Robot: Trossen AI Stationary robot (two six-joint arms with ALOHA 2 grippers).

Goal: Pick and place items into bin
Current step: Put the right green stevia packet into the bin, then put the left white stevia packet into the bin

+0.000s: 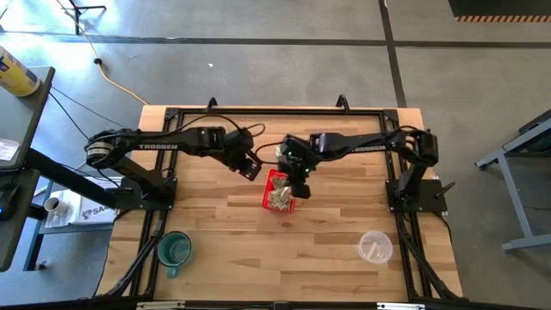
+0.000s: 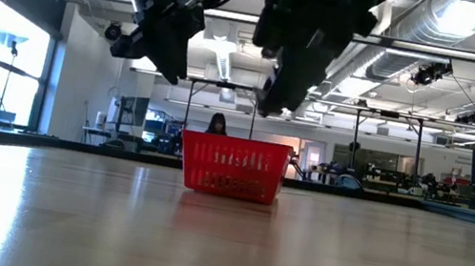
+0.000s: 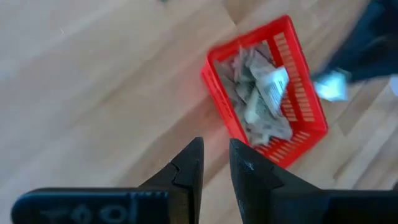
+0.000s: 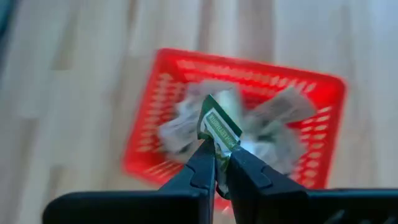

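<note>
Across the wooden table [image 1: 232,232], seen from above, two dark arms reach in from nine and three o'clock and meet near the middle. Just past centre toward twelve o'clock sits the red basket [image 1: 274,182], its mesh walls holding a heap of crumpled pale-green-and-white paper slips [image 3: 258,99]. At seven o'clock on the table stands a green mug [image 1: 174,251], and at about four o'clock a clear plastic cup [image 1: 374,247], both well apart from the basket. Directly above the basket hangs the right gripper [image 4: 221,163], its fingers pinched together on a single slip [image 4: 219,128] that sticks up between the tips, printed side showing, over the pile below. At ten o'clock from the basket, just beside it and clear of it, the left gripper [image 3: 216,163] hangs in the air with a narrow gap between its fingers and nothing in them. Seen level from the table top, both grippers hang above the basket's rim.
</note>
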